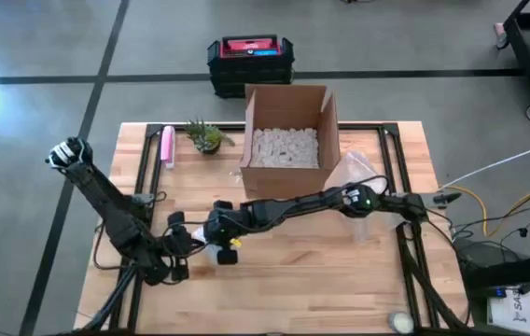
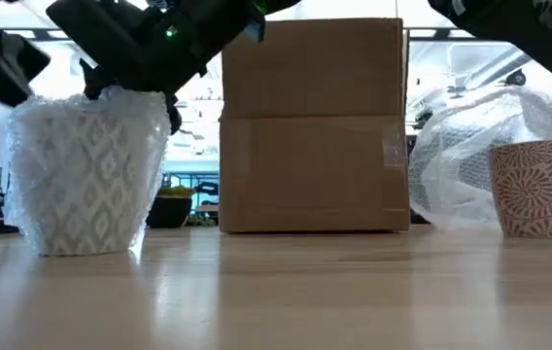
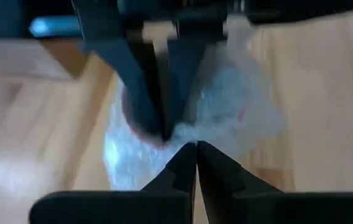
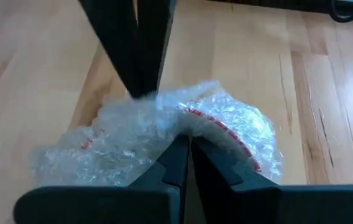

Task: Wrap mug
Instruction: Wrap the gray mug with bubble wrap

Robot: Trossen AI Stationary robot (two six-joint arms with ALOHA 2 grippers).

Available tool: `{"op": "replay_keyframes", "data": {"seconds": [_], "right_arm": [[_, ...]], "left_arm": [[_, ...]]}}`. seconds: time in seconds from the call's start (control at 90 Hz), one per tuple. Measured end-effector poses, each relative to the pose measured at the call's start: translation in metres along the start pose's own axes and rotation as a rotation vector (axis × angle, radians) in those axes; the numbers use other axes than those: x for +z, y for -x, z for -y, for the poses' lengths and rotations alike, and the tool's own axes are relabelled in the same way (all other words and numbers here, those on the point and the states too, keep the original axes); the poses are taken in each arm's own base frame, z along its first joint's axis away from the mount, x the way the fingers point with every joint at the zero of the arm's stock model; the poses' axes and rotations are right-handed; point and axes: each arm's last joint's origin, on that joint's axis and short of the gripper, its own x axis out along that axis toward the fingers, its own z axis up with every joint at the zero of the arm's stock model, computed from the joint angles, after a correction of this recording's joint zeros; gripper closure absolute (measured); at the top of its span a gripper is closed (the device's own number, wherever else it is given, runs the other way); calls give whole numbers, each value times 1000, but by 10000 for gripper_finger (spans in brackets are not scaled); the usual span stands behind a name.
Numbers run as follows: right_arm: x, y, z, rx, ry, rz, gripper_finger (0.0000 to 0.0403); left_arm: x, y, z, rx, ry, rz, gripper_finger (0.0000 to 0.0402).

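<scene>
Bubble-wrapped mug [image 1: 215, 245] stands at lower centre-left of the high view, both the left gripper [image 1: 193, 242] and right gripper [image 1: 222, 231] clenched on its plastic wrap [image 4: 164, 134].

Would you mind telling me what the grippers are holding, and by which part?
Both the left gripper and the right gripper are shut on the bubble wrap bunched over the top of the mug.

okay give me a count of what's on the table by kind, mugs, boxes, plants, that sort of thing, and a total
Mugs: 2, wrapped mug gripped by the left hand and right hand, bare mug
Cardboard box: 1
Potted plant: 1
Pink object: 1
Loose bubble wrap: 1
Total: 6
</scene>
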Motion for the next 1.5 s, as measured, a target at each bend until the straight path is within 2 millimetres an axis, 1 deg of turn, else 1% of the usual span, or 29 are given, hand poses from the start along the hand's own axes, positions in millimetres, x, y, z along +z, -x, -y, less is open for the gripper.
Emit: {"op": "replay_keyframes", "data": {"seconds": [0.133,0.222,0.311,0.389,0.5,0.689,0.822,0.922,1.056,1.144,1.211,1.278,1.356,1.5], "right_arm": [[0,0,0,0,0,1,389],[2,4,0,1,11,-5,389],[8,15,-1,2,17,-20,389],[18,25,-1,2,34,16,389],[22,30,-5,6,58,36,389],[16,19,-11,18,71,23,389],[7,3,-10,16,55,14,389],[5,-1,-10,13,50,9,389],[4,-2,-10,13,44,4,389],[4,-2,-10,13,44,5,389],[4,-2,-10,13,43,5,389],[4,-2,-10,13,43,4,389],[4,-2,-10,12,40,4,389],[4,-2,-10,12,40,4,389]], "left_arm": [[-4,-5,-1,10,-24,0,402],[-4,-6,-1,11,-13,1,402],[-5,-6,-1,11,-13,0,402],[-4,-5,-1,7,-13,-2,402],[-3,-5,-1,4,-11,1,402],[-3,-5,0,1,-10,-1,402],[-1,-5,-1,3,-7,1,402],[11,2,3,-33,-7,-2,402],[27,16,5,-98,-14,-78,402],[30,23,3,-103,5,-144,402],[26,25,-1,-76,18,-199,402],[17,23,-4,-48,40,-245,402],[1,16,-7,-21,60,-279,402],[-26,-1,-10,-27,71,-300,402]]}}
